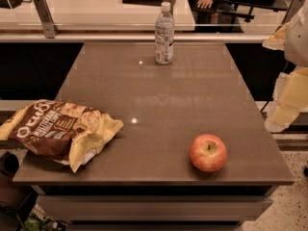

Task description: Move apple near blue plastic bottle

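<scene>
The apple [208, 152] is red with yellowish patches and a short stem. It sits on the brown table [159, 95] near the front right edge. The blue plastic bottle [164, 33] is clear with a white cap and a pale label. It stands upright at the far middle of the table. My gripper [285, 100] shows as white and yellowish parts at the right edge of the camera view, off the table's right side, above and to the right of the apple, touching nothing.
A brown and yellow chip bag [57, 129] lies on the table's front left, overhanging the edge. A white counter [96, 8] with a glass partition runs behind the table. A seated person's hand [204, 3] shows at the back.
</scene>
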Robot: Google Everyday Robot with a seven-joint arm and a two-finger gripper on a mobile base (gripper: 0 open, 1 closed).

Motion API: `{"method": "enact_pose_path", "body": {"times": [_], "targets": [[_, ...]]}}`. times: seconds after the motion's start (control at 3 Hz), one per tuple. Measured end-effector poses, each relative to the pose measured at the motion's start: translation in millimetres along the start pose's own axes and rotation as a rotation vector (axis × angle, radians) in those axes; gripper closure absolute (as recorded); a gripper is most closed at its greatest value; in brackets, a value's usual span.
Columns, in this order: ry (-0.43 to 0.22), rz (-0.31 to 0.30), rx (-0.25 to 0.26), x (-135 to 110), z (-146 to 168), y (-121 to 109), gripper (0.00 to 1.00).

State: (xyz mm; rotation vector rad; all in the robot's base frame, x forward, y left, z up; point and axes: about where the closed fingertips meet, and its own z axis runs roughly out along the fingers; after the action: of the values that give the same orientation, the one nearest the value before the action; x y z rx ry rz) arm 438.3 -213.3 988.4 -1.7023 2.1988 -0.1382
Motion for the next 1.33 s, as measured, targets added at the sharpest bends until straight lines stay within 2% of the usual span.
{"method": "enact_pose_path", "body": {"times": [0.33, 0.67, 1.33], "targets": [[0.000, 0.000, 0.000, 0, 0, 0, 0.00], [-0.036, 0.005, -0.015, 1, 8, 4, 0.00], [-0.154, 0.010, -0.084, -1, 39, 23, 0.00]]}}
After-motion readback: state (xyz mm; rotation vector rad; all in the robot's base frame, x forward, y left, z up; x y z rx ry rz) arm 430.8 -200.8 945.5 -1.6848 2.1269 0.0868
